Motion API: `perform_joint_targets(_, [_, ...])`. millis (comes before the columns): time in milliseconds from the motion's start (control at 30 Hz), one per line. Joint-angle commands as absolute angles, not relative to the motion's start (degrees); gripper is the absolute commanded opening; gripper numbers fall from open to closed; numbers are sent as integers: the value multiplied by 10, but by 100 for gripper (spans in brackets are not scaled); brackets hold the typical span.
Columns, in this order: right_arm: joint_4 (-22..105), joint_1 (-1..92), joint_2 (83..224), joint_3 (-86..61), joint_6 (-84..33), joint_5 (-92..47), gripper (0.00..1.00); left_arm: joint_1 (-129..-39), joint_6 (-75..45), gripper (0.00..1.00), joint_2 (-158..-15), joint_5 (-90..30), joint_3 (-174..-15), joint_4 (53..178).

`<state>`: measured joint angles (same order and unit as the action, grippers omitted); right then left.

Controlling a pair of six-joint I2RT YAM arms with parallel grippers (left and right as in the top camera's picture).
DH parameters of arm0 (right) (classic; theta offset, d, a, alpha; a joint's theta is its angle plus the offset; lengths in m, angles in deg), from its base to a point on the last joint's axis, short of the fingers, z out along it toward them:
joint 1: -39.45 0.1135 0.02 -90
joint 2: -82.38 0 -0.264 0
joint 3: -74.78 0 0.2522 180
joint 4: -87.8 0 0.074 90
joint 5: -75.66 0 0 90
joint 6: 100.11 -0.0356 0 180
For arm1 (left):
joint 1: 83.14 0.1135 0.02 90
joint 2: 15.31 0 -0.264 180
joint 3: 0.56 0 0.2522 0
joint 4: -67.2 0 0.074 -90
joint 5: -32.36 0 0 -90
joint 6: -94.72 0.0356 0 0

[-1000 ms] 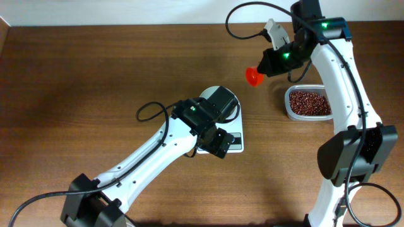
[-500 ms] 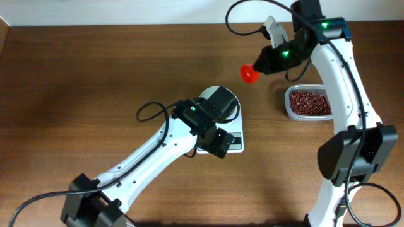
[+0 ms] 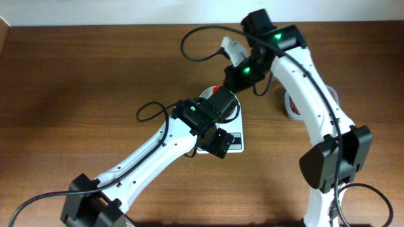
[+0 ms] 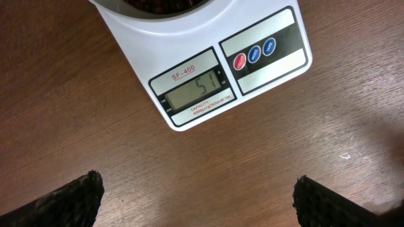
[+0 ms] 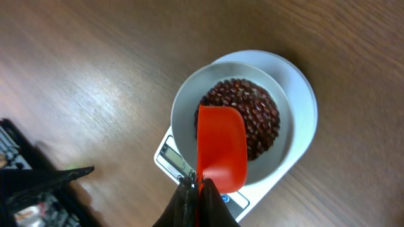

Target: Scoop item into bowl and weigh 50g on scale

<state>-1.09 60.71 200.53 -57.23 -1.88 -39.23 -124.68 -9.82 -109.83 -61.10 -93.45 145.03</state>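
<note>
The white scale (image 4: 208, 69) lies on the wooden table and its display reads 51. The white bowl (image 5: 183, 107) stands on the scale (image 5: 303, 82) and holds a heap of reddish-brown beans (image 5: 259, 113). My right gripper (image 5: 194, 189) is shut on the handle of the orange-red scoop (image 5: 221, 148), held just above the bowl; no beans show on the scoop. In the overhead view the scoop (image 3: 216, 89) peeks out beside the right arm. My left gripper (image 4: 199, 202) is open and empty, hovering above the table just in front of the scale.
A clear container of beans (image 3: 294, 106) sits at the right, mostly hidden behind the right arm. The left arm (image 3: 164, 148) crosses the table diagonally and covers most of the scale from above.
My right arm has swung left, carrying the scoop from above the table between the bean container and the scale to over the bowl. The left arm has not moved.
</note>
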Motion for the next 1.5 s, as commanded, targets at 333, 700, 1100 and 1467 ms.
perform_joint_targets(333, [113,621,2010,-442,62,-366,4,-1245,-93,99,-1100,-616,-941,1451])
perform_joint_targets(700, [119,623,2008,-454,137,-365,4,-1245,-93,99,-1100,-616,-941,1451])
perform_joint_targets(1100, [112,623,2007,-497,167,-375,4,-1245,-93,99,-1100,-616,-941,1451])
perform_joint_targets(1467, [111,624,2008,-479,167,-357,4,-1245,-93,99,-1100,-616,-941,1451])
